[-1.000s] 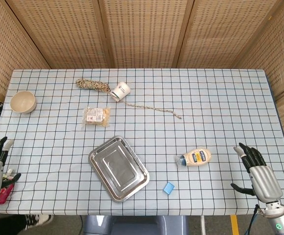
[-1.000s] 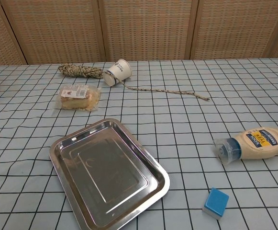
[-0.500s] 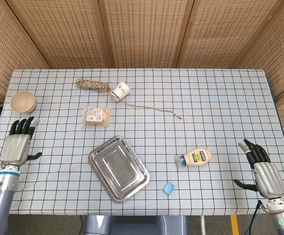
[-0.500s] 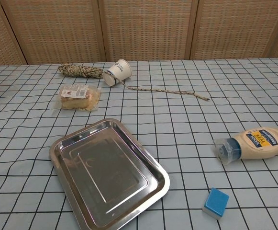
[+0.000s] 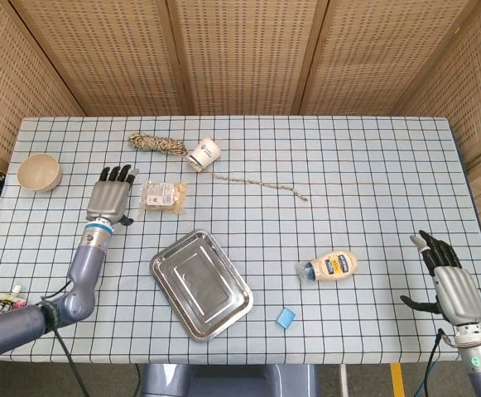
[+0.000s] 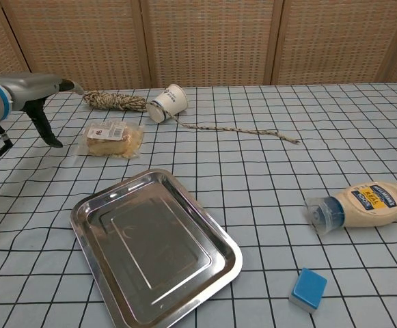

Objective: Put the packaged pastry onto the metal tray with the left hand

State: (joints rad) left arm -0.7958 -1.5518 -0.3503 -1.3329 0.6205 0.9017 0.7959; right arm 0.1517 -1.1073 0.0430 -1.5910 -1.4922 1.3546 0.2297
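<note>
Hovering just left of the packaged pastry [image 5: 163, 197], my left hand [image 5: 110, 198] has fingers released. Pastry lies on the surface, behind the metal tray [image 5: 200, 284]. My right hand [image 5: 451, 284] is released too.

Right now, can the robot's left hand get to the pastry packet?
Probably yes. The left hand hovers open just beside the pastry packet, and nothing lies between them. The rope and cup sit farther back, out of the way.
</note>
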